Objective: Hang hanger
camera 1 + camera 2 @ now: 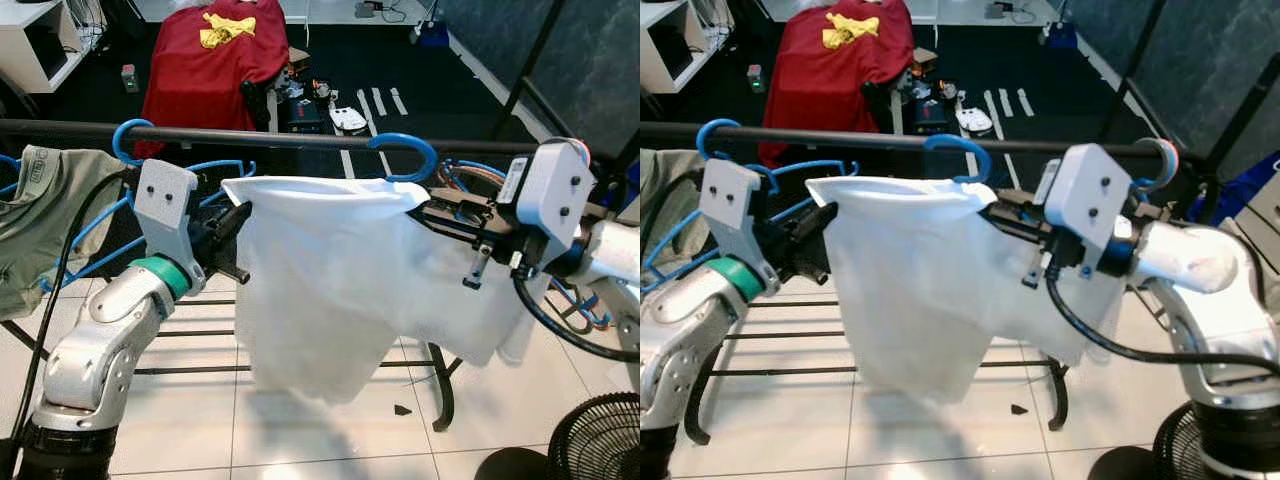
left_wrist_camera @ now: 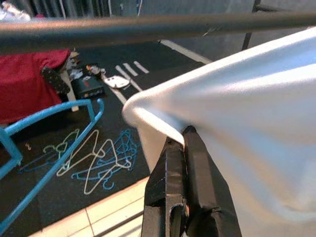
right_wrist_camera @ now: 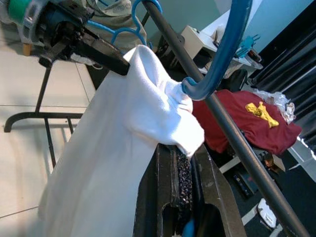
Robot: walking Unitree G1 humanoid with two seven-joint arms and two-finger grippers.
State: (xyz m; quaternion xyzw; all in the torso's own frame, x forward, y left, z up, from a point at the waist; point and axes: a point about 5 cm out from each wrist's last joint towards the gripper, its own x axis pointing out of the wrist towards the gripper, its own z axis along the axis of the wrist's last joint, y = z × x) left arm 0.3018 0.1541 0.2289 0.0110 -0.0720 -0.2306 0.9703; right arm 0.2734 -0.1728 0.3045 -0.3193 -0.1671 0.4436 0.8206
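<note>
Both silver arms reach up from the lower corners of the head views toward a black clothes rail (image 1: pixel 300 137) that runs across the scene. No writing can be read anywhere; the only marking is a yellow print (image 1: pixel 227 28) on a red cloth (image 1: pixel 215 55) draped over something in the background. A small white label on the right wrist housing is illegible. The left gripper (image 2: pixel 183 136) has its jaws pressed together on the left shoulder of a white shirt (image 1: pixel 340 280), pinching the fabric where it folds over the hanger's end. The right gripper (image 3: pixel 183 148) has its jaws closed on the hanger and the shirt at the neck, a fold of white cloth bunched between the fingers just under the hook. The blue hanger (image 1: pixel 405 150) carries the shirt, and its hook is in front of the rail, not yet over it, so the shirt is held up between the two grippers. To the robot's left, an olive-grey garment (image 1: pixel 45 215) hangs on another blue hanger on the same rail. Loose hangers (image 2: pixel 94 160) lie scattered on the dark floor beyond, and a black fan (image 1: pixel 595 440) stands at the lower right on the white tiles.
</note>
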